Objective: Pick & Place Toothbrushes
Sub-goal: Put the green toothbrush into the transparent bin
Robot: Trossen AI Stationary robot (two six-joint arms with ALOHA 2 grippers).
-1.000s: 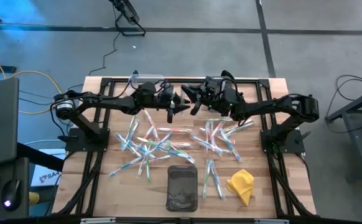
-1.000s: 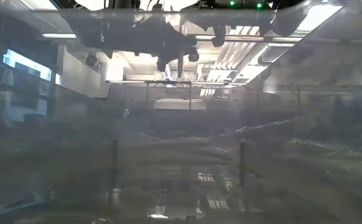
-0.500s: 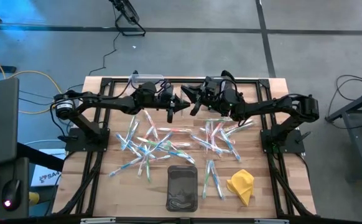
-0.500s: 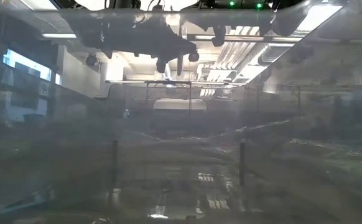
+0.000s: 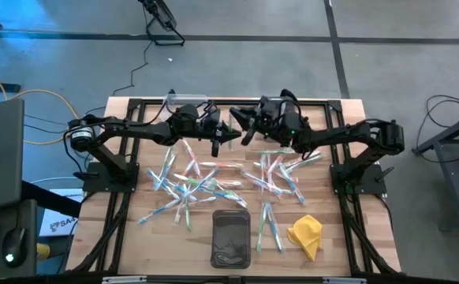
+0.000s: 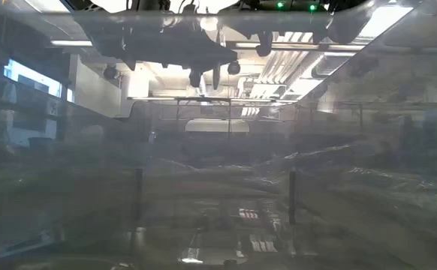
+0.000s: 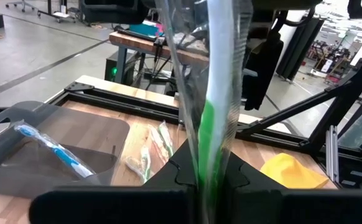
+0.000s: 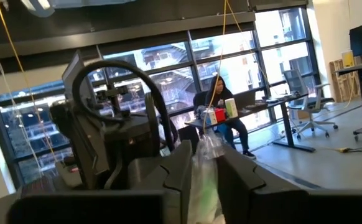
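While the left gripper [image 7: 206,177] is clamped on a wrapped green toothbrush [image 7: 207,93] whose far end sits between the right gripper's [image 8: 201,163] barely parted fingers, the right should close fully before the left lets go.

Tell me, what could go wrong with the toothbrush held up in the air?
1. The left gripper pinches the wrapped toothbrush near its middle, but it might slip and drop onto the pile below.
2. The right gripper sits very close, on the same toothbrush; the two could bump or tug it crooked.
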